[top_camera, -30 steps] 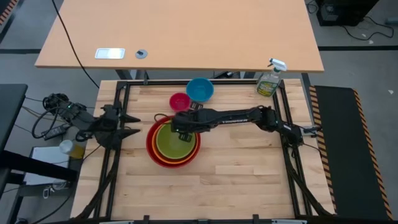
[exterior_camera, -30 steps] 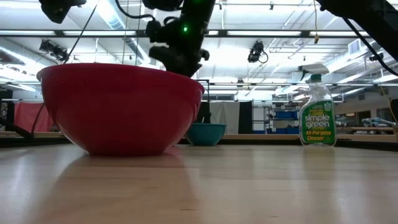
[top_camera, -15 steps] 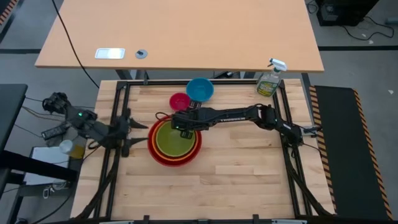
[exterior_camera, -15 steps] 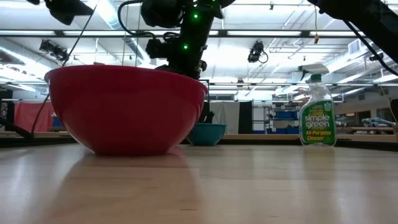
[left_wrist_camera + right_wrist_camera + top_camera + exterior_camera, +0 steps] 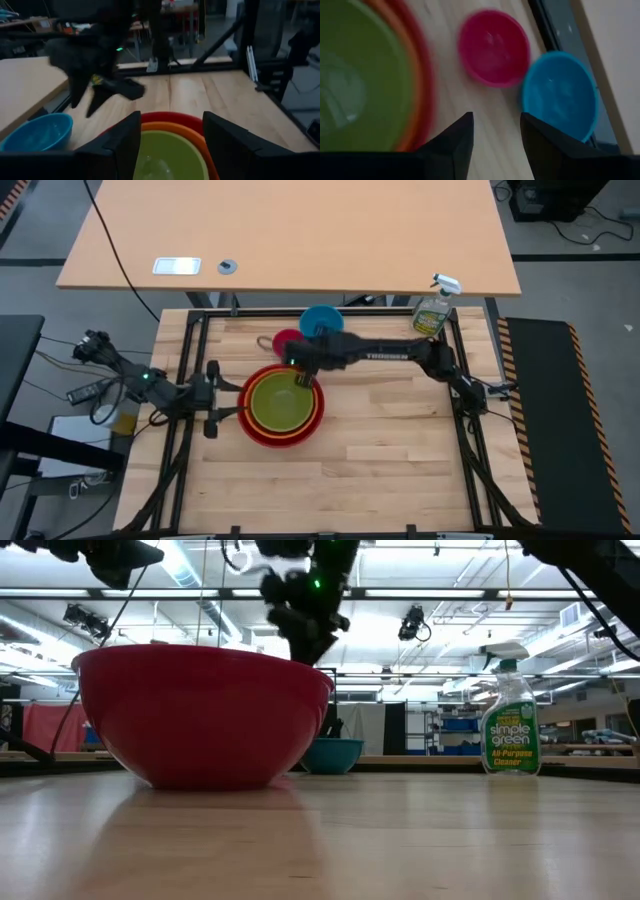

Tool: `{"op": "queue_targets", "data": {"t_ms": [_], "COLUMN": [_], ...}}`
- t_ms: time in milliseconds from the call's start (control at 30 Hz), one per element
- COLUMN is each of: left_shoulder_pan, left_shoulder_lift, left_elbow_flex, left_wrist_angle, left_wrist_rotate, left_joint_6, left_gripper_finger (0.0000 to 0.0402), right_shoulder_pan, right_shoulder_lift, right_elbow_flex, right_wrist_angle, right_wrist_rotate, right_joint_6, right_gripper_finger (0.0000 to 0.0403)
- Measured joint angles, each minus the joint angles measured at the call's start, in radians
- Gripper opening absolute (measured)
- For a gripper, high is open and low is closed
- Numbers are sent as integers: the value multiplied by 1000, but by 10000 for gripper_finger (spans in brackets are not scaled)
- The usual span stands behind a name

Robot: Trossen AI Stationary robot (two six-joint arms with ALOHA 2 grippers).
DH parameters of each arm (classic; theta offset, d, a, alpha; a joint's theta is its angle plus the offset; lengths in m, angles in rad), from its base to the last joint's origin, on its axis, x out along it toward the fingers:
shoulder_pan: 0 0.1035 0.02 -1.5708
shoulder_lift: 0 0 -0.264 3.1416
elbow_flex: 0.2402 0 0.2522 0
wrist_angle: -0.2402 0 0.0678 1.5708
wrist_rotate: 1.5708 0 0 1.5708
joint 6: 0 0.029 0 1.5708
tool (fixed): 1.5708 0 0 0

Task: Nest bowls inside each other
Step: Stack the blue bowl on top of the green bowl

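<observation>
Wooden table [image 5: 380, 440], spray bottle [image 5: 433, 308] at corner; both grippers' jaws parted, empty

The red bowl [image 5: 282, 438], orange bowl [image 5: 246, 409] and lime green bowl [image 5: 280, 405], nested at centre frame in the high view, look like smooth, glossy plastic, as do the blue bowl [image 5: 322, 320] and pink bowl [image 5: 493, 47] above them. The table [image 5: 380, 430] beneath is pale wood in glued strips with a faint satin sheen, framed by matt black metal bars [image 5: 195, 360]. The spray bottle [image 5: 510, 720] at right in the low view is clear plastic with a glossy paper label.
</observation>
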Motion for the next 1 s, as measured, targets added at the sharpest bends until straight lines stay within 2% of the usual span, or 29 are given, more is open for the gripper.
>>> {"op": "queue_targets", "data": {"t_ms": [200,333,467,700,867,1000], "left_shoulder_pan": [0,0,0,1,1,2], "left_shoulder_lift": [-87,-131,-140,-139,-122,-115], "left_elbow_flex": [-99,-142,-141,-124,-124,-124], "left_wrist_angle": [117,160,167,166,141,145], "left_wrist_rotate": [-77,-96,-131,-132,-132,-132], "left_joint_6": [3,22,58,98,77,80], "left_gripper_finger": [215,215,215,215,215,215], "right_shoulder_pan": [-74,-119,-154,-191,-219,-231], "right_shoulder_lift": [4,3,5,6,5,5], "right_elbow_flex": [-1,-20,-84,-210,-234,-235], "right_wrist_angle": [39,23,-26,51,72,69], "right_wrist_rotate": [-88,-92,-95,-72,-70,-92], "right_joint_6": [-63,-123,-186,-434,-587,-648], "right_gripper_finger": [160,158,158,158,160,181]}}
